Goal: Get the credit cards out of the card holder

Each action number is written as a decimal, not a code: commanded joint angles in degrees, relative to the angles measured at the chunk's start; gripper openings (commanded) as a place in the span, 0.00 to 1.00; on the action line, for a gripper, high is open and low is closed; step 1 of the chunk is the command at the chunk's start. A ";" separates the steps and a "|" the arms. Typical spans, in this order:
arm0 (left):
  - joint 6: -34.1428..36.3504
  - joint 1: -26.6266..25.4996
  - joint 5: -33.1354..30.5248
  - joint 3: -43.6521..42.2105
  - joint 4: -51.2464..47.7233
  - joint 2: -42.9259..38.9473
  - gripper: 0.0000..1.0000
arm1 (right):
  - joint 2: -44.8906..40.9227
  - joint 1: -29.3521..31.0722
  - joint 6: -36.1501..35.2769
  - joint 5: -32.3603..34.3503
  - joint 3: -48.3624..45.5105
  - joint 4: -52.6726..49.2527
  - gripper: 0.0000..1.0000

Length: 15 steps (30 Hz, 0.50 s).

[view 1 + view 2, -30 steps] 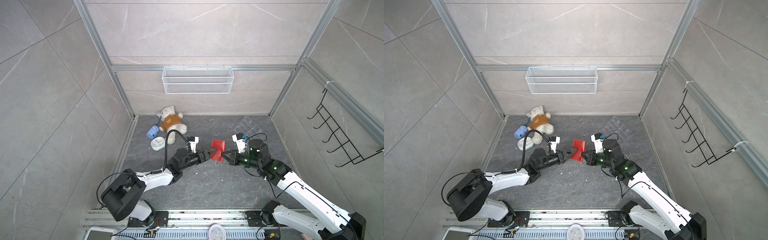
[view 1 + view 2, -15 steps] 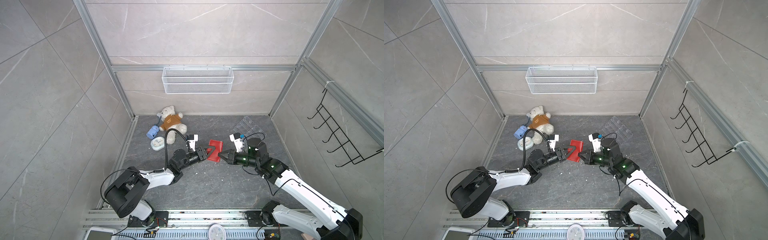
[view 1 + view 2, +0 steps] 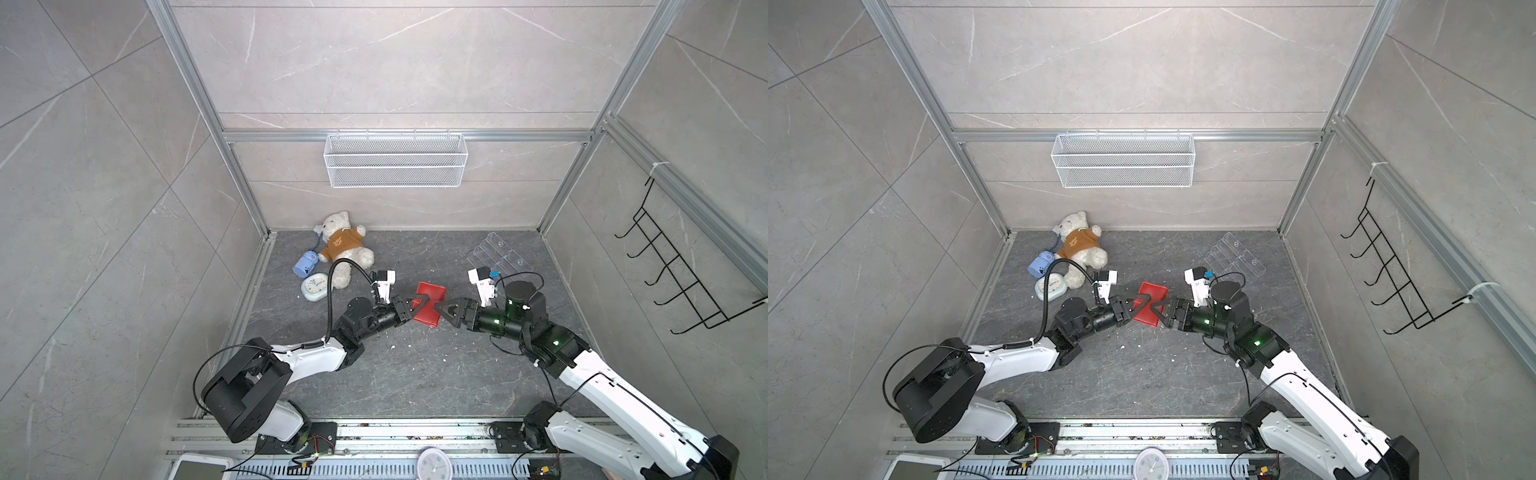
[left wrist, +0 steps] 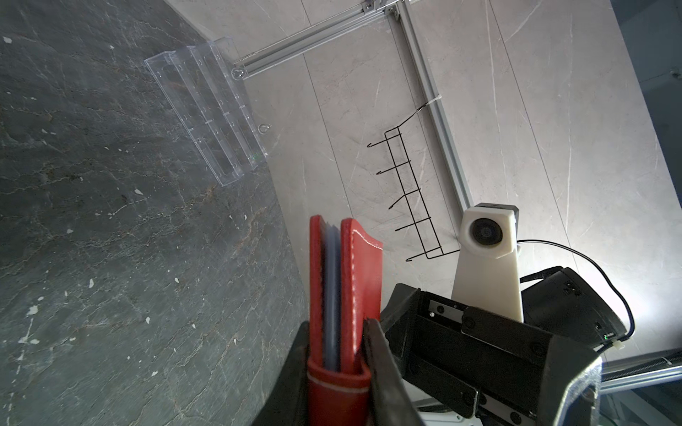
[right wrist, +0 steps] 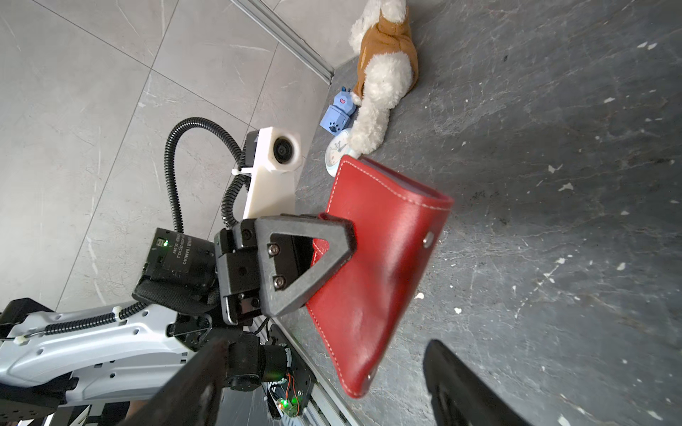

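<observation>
Card holder (image 5: pixel 380 265) (red, white-stitched) is clamped by left gripper (image 4: pixel 336 330); right gripper (image 5: pixel 326 346) gapes.

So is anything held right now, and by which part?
The left gripper pinches the card holder across both covers at one edge; the right gripper is open, holding nothing.

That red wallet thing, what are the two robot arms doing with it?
The left gripper is pinching the red card holder by one edge and holding it up. The right gripper is right next to it with its jaws wide open, so it is not holding anything. The card holder is nearly closed, and you can just see the blue sleeves between its covers. No cards have come out yet.
</observation>
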 commanded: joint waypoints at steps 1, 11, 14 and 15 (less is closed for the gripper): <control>-0.66 0.16 -0.86 1.10 4.63 -1.83 0.00 | -1.27 0.06 4.87 -1.22 -3.19 5.93 0.85; -4.78 0.11 -0.63 1.47 10.54 -1.23 0.00 | 1.18 0.10 13.00 -8.06 -11.36 25.99 0.70; -5.60 0.05 -0.53 1.29 12.25 -0.88 0.00 | 2.10 0.09 13.39 -8.11 -11.53 27.55 0.60; -5.77 0.08 -0.48 1.30 12.53 -0.78 0.00 | 2.51 0.05 13.88 -8.53 -11.69 28.73 0.57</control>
